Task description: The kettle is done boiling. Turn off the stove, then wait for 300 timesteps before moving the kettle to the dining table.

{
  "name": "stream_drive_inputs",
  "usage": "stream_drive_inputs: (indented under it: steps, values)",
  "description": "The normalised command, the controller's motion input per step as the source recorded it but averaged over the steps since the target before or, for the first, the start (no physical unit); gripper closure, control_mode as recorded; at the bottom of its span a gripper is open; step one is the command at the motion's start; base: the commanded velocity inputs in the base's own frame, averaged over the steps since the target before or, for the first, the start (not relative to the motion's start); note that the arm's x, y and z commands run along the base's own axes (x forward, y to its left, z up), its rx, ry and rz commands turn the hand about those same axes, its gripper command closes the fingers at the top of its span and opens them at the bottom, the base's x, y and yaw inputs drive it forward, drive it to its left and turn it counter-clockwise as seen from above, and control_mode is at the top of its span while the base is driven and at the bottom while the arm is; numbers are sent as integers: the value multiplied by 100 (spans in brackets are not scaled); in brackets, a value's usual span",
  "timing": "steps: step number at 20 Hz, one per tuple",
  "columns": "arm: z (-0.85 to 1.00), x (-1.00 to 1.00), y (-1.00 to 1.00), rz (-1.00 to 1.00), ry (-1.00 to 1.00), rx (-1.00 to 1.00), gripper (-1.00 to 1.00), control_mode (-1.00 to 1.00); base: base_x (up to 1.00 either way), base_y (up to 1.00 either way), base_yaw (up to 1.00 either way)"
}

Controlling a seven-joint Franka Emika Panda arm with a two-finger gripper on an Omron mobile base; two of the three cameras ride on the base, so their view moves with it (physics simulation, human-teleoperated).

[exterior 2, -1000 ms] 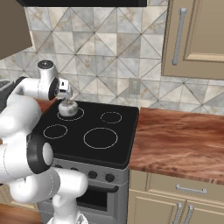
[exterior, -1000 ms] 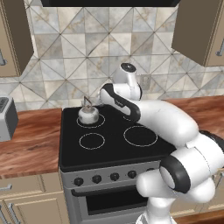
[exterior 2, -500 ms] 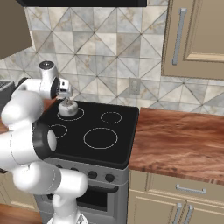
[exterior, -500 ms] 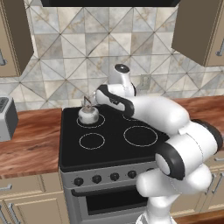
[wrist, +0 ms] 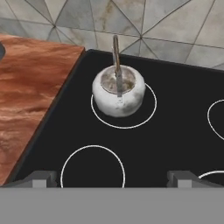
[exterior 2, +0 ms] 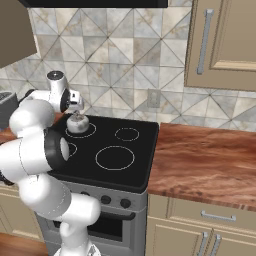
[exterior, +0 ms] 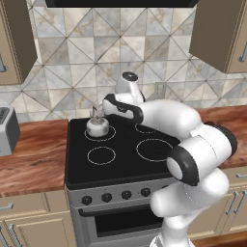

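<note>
The small silvery kettle (exterior: 98,126) (exterior 2: 77,123) (wrist: 118,91) stands upright on the back left burner of the stove (exterior: 126,159) (exterior 2: 117,142) (wrist: 175,131), its wire handle arched up. My gripper (exterior: 105,104) (exterior 2: 79,104) (wrist: 113,178) hangs open just above and to the right of the kettle, not touching it. Nothing is between its fingers. A row of black knobs (exterior: 106,196) (exterior 2: 115,201) runs along the stove's front. The dining table is out of view.
Wood counters flank the stove (exterior: 34,154) (exterior 2: 205,155) (wrist: 30,78). A grey toaster (exterior: 7,130) sits on the left counter. A tiled wall backs the stove, with cabinets (exterior: 222,34) (exterior 2: 220,45) and a hood overhead.
The arm has swung and its hand has shifted a little left, closer over the kettle. The jaws stayed open and the kettle has not moved.
</note>
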Motion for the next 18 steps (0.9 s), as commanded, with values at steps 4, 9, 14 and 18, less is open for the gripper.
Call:
stream_drive_inputs:
  steps: [4,9,14,18]
  values:
    - [-16,23,13,0,0,-1,-100,-100,0,0,0]
    - [-11,22,10,0,0,-1,-100,-100,0,0,0]
    - [-10,22,8,0,0,-2,-100,-100,0,0,0]
    - [-11,24,5,0,0,-2,-100,-100,0,0,0]
